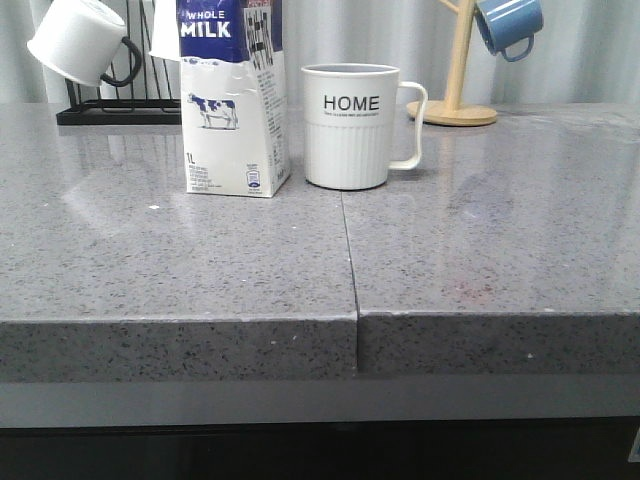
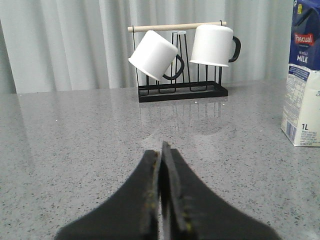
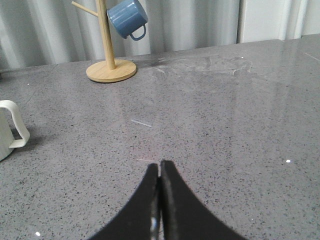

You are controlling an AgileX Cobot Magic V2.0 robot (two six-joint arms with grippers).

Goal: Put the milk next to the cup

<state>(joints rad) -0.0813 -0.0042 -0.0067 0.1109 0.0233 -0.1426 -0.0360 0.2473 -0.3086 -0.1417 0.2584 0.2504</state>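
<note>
The tall white-and-blue cardboard milk carton (image 1: 232, 95) stood just beside the white ribbed "HOME" mug (image 1: 351, 127), likely light, crushable, best held mid-body, while the left gripper (image 2: 161, 150) and right gripper (image 3: 160, 167) were closed, empty.

One milk carton (image 1: 232, 100), one HOME cup (image 1: 348, 125) beside it, two black-handled white mugs (image 2: 154, 55), one blue mug (image 1: 508, 24).

Countertop (image 1: 480, 250) grey speckled stone, polished, glossy reflections. Milk carton (image 1: 232, 100) printed paperboard, slightly creased. Cup (image 1: 350, 125) matt white, ribbed lower half. Mug tree (image 3: 107, 45) pale wood. Rack (image 2: 182, 90) black wire metal, wooden bar.
</note>
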